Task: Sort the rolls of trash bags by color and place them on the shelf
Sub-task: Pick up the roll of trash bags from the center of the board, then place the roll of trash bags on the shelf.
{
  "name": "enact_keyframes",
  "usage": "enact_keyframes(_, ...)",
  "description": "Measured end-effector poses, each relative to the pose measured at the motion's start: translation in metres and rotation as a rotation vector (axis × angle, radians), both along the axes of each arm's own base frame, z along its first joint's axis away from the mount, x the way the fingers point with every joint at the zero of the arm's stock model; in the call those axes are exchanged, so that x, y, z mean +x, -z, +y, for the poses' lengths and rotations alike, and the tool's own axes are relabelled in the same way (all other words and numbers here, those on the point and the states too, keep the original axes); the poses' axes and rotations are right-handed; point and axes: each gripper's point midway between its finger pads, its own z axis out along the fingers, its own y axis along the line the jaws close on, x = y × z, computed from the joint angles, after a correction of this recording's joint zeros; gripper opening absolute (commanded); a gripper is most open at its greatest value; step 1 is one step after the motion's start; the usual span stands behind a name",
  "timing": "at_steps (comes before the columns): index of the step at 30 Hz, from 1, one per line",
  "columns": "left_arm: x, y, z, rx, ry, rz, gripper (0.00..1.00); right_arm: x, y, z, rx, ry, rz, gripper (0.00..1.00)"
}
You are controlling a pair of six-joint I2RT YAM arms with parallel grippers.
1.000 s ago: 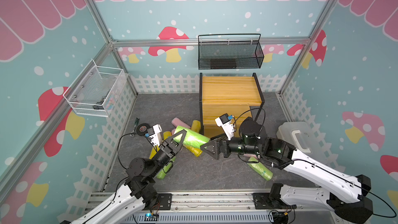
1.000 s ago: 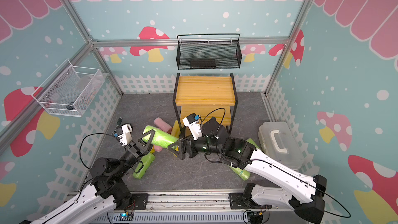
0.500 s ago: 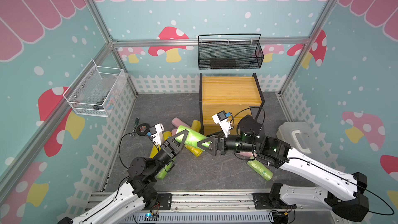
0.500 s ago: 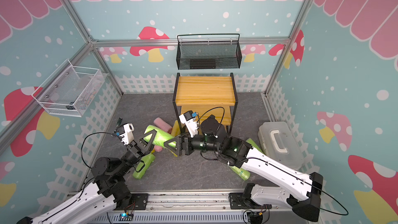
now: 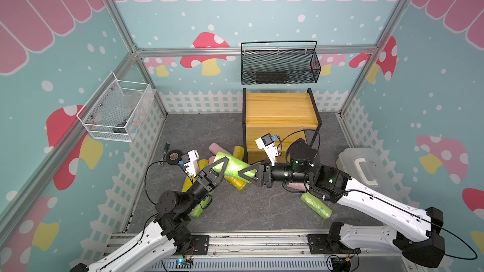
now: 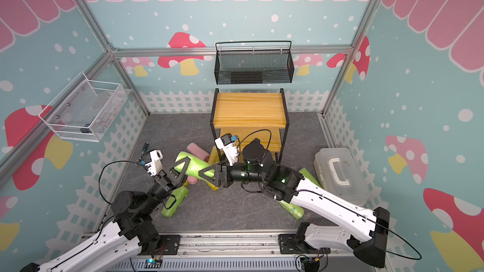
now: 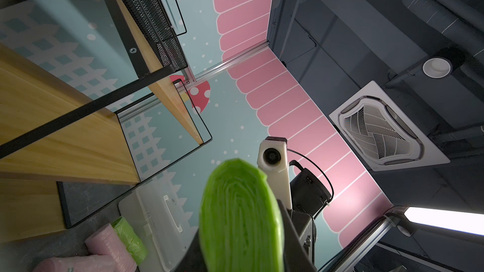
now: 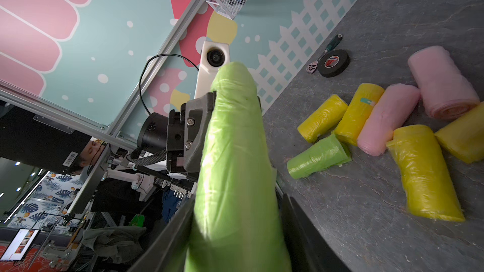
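Above the grey desk (image 5: 248, 213), just in front of the shelf (image 5: 280, 111), both top views show one lime green roll (image 5: 234, 164) (image 6: 195, 164) held clear of the pile. The left jaws are clamped on the end nearer their arm, and the right jaws are set around the other end; I cannot tell whether they press it. In the left wrist view it juts out from between the left jaws. In the right wrist view it runs between the right jaws, while yellow rolls (image 8: 424, 174), pink rolls (image 8: 387, 119) and a second green roll (image 8: 319, 156) lie on the desk.
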Motion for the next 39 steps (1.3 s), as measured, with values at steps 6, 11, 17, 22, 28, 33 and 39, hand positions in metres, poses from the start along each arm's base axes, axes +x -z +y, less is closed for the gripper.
enact_keyframes(6, 0.003, 0.002, -0.001, 0.001, -0.005, 0.014, 0.0, 0.001, 0.001, 0.0, -0.001, -0.007, -0.001, 0.1)
enact_keyframes(11, 0.005, -0.001, -0.003, 0.044, -0.019, 0.017, 0.99, 0.003, 0.001, -0.001, -0.029, 0.008, -0.001, 0.0)
enact_keyframes(17, 0.006, -0.032, 0.013, 0.319, -0.16, 0.019, 0.99, 0.024, -0.028, -0.027, -0.151, 0.16, -0.105, 0.0)
enact_keyframes(22, 0.006, -0.042, 0.053, 0.512, -0.357, 0.021, 0.99, 0.067, -0.084, -0.076, -0.16, 0.475, -0.227, 0.0)
enact_keyframes(28, 0.017, 0.009, 0.062, 0.726, -0.416, 0.114, 0.99, 0.125, -0.098, -0.114, -0.22, 0.863, -0.231, 0.0)
enact_keyframes(33, 0.021, 0.039, 0.061, 0.812, -0.414, 0.168, 0.99, 0.171, -0.075, -0.102, -0.321, 1.023, -0.191, 0.0)
enact_keyframes(39, 0.025, 0.052, 0.063, 0.858, -0.425, 0.2, 0.99, 0.21, -0.057, -0.083, -0.365, 1.092, -0.134, 0.0)
